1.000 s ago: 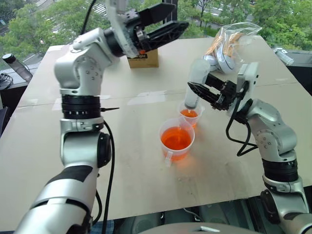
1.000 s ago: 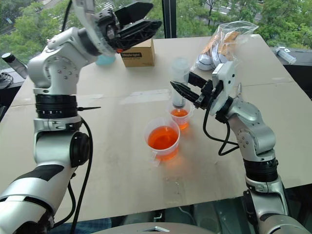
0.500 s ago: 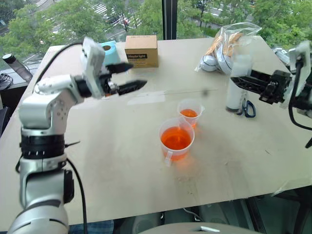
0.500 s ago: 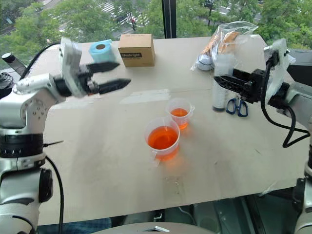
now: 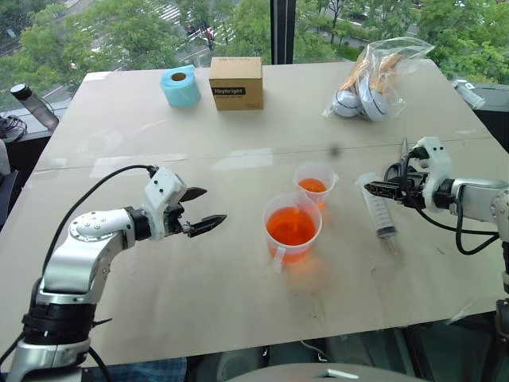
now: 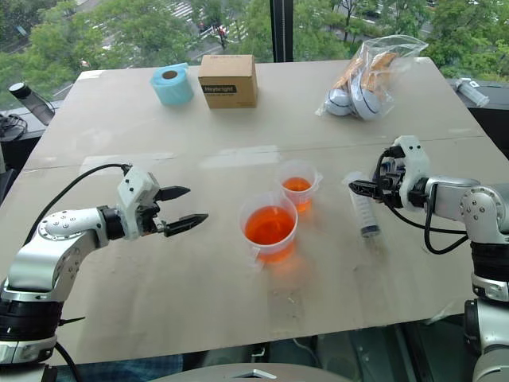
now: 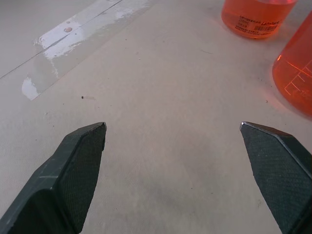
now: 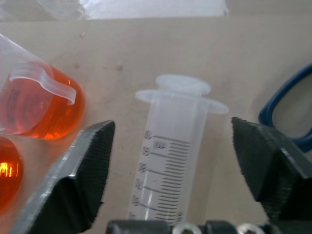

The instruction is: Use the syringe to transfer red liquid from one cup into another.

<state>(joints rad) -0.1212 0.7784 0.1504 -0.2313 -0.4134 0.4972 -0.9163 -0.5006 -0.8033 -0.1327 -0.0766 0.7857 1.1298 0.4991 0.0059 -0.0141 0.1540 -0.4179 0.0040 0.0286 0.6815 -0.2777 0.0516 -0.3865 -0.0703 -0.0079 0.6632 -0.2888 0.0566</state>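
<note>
a brown cardboard box [image 5: 236, 83] at the far side of the counter [image 5: 199, 270] carries a dark label with small white lettering too blurred to read reliably.

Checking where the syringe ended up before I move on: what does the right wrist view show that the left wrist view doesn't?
Right wrist view alone: the syringe lying on the table between the open right hand, its flange and black graduation marks plain, plus a blue scissors handle beside it. Left wrist view alone: the open left hand, which holds nothing. Both views share the two cups of red liquid, the small cup and the large cup, and the beige table.
</note>
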